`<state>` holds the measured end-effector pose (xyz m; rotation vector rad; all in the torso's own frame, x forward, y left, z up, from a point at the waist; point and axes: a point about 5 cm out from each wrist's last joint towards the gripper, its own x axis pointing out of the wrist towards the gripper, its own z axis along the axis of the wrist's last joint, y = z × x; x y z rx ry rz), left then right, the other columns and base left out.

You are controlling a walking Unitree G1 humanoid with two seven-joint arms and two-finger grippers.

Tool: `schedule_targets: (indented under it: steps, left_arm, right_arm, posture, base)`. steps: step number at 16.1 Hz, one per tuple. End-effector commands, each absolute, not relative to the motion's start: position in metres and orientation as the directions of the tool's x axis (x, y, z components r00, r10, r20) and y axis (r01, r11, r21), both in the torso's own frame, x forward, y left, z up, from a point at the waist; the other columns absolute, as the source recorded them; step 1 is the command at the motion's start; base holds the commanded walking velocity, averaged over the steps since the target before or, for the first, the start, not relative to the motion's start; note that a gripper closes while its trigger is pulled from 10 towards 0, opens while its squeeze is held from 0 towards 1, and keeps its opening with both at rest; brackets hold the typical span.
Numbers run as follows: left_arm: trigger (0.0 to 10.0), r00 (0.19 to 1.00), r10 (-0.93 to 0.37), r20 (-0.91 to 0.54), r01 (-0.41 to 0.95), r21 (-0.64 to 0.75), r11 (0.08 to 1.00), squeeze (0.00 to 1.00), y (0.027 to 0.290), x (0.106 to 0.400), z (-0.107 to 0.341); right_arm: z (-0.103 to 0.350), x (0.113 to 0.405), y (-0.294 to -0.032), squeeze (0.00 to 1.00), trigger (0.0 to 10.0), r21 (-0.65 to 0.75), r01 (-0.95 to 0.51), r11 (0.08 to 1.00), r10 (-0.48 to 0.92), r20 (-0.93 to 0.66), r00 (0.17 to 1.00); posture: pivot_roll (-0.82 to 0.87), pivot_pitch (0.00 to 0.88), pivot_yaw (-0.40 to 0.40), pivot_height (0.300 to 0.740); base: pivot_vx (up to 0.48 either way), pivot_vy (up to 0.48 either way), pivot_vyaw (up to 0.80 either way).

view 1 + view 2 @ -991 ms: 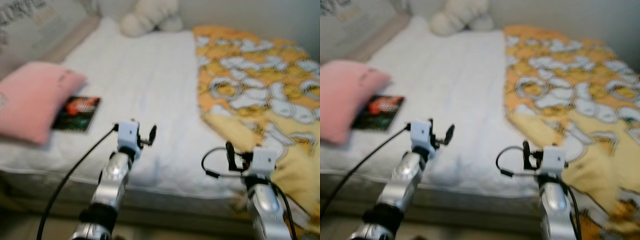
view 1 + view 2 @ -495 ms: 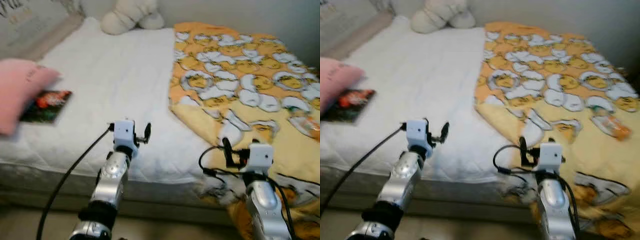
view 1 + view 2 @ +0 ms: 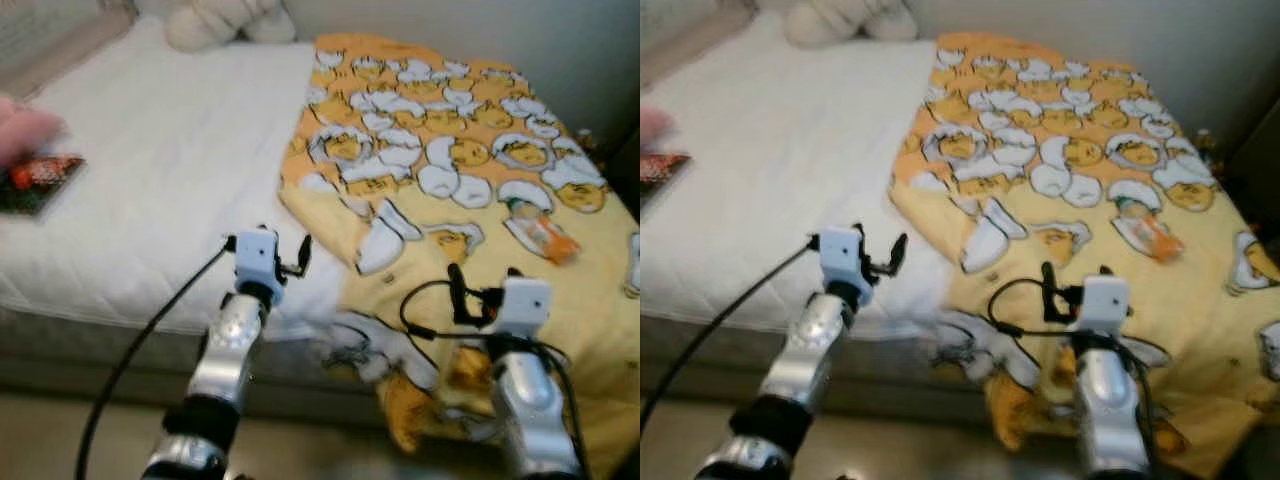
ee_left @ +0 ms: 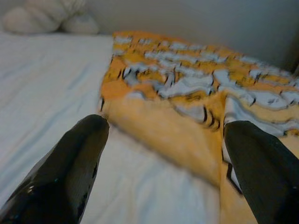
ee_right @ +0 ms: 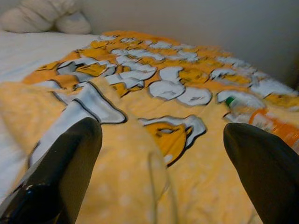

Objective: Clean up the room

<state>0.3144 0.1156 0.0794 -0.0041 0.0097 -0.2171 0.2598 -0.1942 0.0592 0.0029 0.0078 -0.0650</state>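
Black fingers first: our left gripper (image 3: 290, 262) hovers over the near edge of the white mattress (image 3: 150, 190), fingers spread wide with nothing between them, as the left wrist view confirms. Our right gripper (image 3: 480, 290) hangs over the near part of the yellow blanket (image 3: 440, 170), likewise spread and empty.

Items outward from the grippers:
- Yellow blanket, printed with egg-and-yolk cartoon figures, covering the right half of the bed, its near hem rumpled and hanging over the bed edge between our two arms.
- Orange packet (image 3: 545, 235), possibly a snack wrapper or small bottle with a green end, lying on the blanket beyond and slightly right of the right gripper, near but not touching.
- Dark book or magazine (image 3: 38, 183) with a red cover picture, on the mattress far to the left, well apart from the left gripper, beside a pink pillow (image 3: 25, 130).
- White plush toy (image 3: 215, 18) at the head of the bed.

Progress, as we judge it: nothing held, so tidying looks barely begun. Packet, book and rumpled blanket remain. The packet lies closest to the right gripper and seems the likeliest first pick.
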Motion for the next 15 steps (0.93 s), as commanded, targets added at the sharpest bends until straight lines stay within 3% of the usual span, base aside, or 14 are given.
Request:
schedule_targets:
  steps: [1,6,11,13,14,15]
  left_arm:
    - [10.0,0.974,-0.224,0.022,0.224,-0.001,0.975,1.0,0.115,0.318,0.088]
    - [10.0,0.969,-0.246,0.029,0.246,0.004,0.969,1.0,0.108,0.315,0.087]
    - [10.0,0.986,-0.167,-0.009,0.167,-0.02,0.986,1.0,0.126,0.317,0.082]
    - [10.0,0.972,-0.234,0.012,0.234,-0.059,0.97,1.0,0.12,0.316,0.086]
    - [10.0,0.97,-0.242,0.03,0.241,0.014,0.97,1.0,0.117,0.316,0.09]
    - [10.0,0.971,-0.237,0.02,0.236,0.031,0.971,0.0,0.114,0.317,0.09]
  right_arm:
    - [0.06,0.262,-0.199,1.0,10.0,0.013,0.079,0.997,-0.079,-0.012,0.997]
    - [0.059,0.262,-0.196,1.0,10.0,-0.005,0.068,0.998,-0.068,-0.006,0.998]
    - [0.074,0.271,-0.195,1.0,10.0,-0.047,0.05,0.998,-0.046,0.076,0.996]
    - [0.075,0.272,-0.197,1.0,10.0,-0.046,0.049,0.998,-0.045,0.076,0.996]
    - [0.07,0.27,-0.199,1.0,10.0,-0.045,0.066,0.997,-0.064,0.053,0.997]
    - [0.065,0.272,-0.203,1.0,10.0,-0.022,0.112,0.993,-0.112,0.024,0.993]
  posture:
    - [0.03,0.0,-0.035,0.74]
    - [0.03,0.0,-0.035,0.74]
    - [0.03,0.0,-0.024,0.74]
    - [0.03,0.0,-0.025,0.74]
    - [0.04,0.0,-0.028,0.74]
    - [0.04,0.0,-0.027,0.74]
  base:
    - [0.0,-0.45,0.0]
    - [0.0,-0.439,0.0]
    - [0.0,-0.435,0.0]
    - [0.259,-0.399,0.0]
    - [0.364,-0.307,0.0]
    - [0.0,0.0,0.0]
